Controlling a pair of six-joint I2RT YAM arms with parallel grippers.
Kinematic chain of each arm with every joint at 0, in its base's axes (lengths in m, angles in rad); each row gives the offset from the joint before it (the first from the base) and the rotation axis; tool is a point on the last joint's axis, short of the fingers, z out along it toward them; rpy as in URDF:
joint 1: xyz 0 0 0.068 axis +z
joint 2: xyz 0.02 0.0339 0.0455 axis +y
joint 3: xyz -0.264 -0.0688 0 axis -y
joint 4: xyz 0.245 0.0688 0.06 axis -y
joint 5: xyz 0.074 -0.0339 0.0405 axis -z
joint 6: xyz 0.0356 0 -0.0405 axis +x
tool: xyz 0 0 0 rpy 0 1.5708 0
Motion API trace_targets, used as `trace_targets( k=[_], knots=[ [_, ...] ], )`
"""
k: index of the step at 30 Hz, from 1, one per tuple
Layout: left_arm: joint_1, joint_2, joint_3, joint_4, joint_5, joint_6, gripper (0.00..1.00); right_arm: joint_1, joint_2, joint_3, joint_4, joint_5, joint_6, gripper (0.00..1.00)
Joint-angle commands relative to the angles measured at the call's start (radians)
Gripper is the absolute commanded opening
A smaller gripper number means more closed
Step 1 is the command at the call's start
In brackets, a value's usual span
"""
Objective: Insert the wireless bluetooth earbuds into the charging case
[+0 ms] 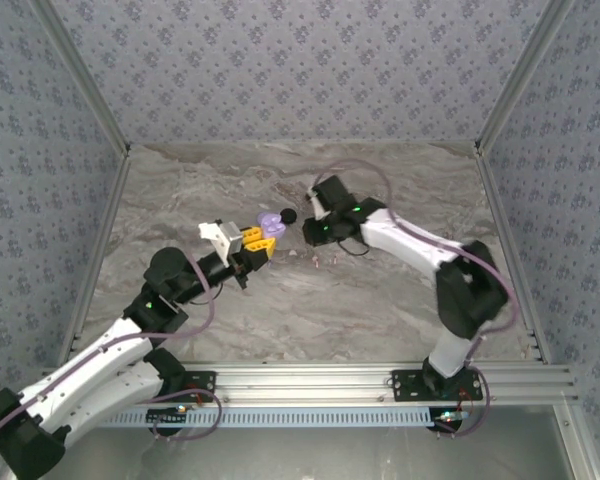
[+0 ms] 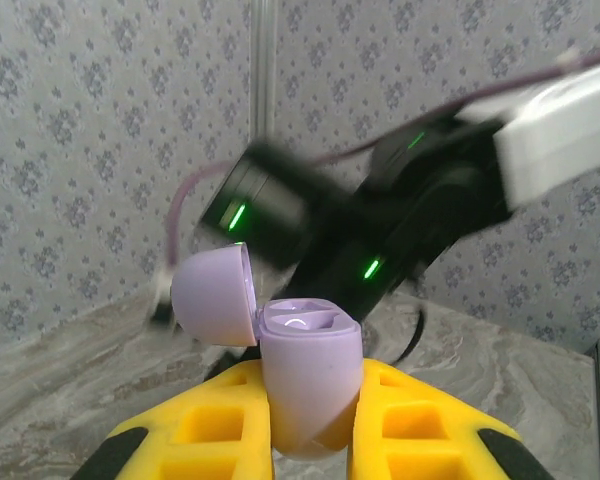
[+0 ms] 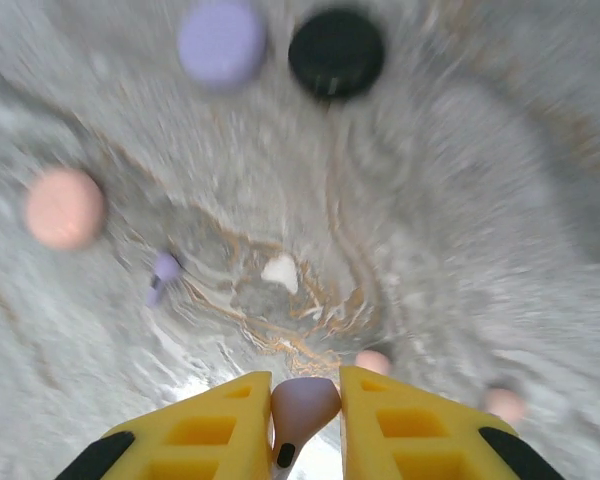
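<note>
Left gripper (image 2: 315, 365) is clamped on the lilac charging case (image 2: 310, 400), which stands upright with its lid (image 2: 215, 297) swung open toward nine o'clock. The blurred right arm (image 2: 400, 220), green lights glowing, looms behind at twelve. Right gripper (image 3: 305, 380) pinches a pale lilac earbud (image 3: 302, 412) between yellow fingers, above the marble table (image 3: 460, 200). On the table there's a lilac disc (image 3: 221, 42) at eleven, a black disc (image 3: 336, 52) at twelve and a pink disc (image 3: 65, 207) at nine. A loose lilac earbud (image 3: 163, 275) lies near centre. Blur hides any lettering.
</note>
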Motion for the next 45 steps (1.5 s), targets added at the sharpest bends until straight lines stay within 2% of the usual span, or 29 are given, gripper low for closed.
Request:
trace_targets(
  k=[1,8,15,26,45],
  knots=[
    [-0.005,0.062,0.007,0.101,0.006,-0.019,0.00,-0.036,-0.170,-0.053,0.049,-0.001,0.028,0.24],
    [-0.005,0.266,0.062,0.217,0.072,-0.036,0.00,-0.064,-0.427,-0.088,0.055,-0.031,0.073,0.24],
    [-0.012,0.401,0.126,0.288,0.098,-0.043,0.00,-0.010,-0.548,-0.147,0.102,0.007,0.157,0.24],
    [-0.040,0.470,0.157,0.318,0.106,-0.054,0.00,0.081,-0.538,-0.171,0.204,0.068,0.198,0.24],
    [-0.045,0.470,0.158,0.329,0.099,-0.061,0.00,0.102,-0.506,-0.185,0.175,0.103,0.181,0.24]
  ],
)
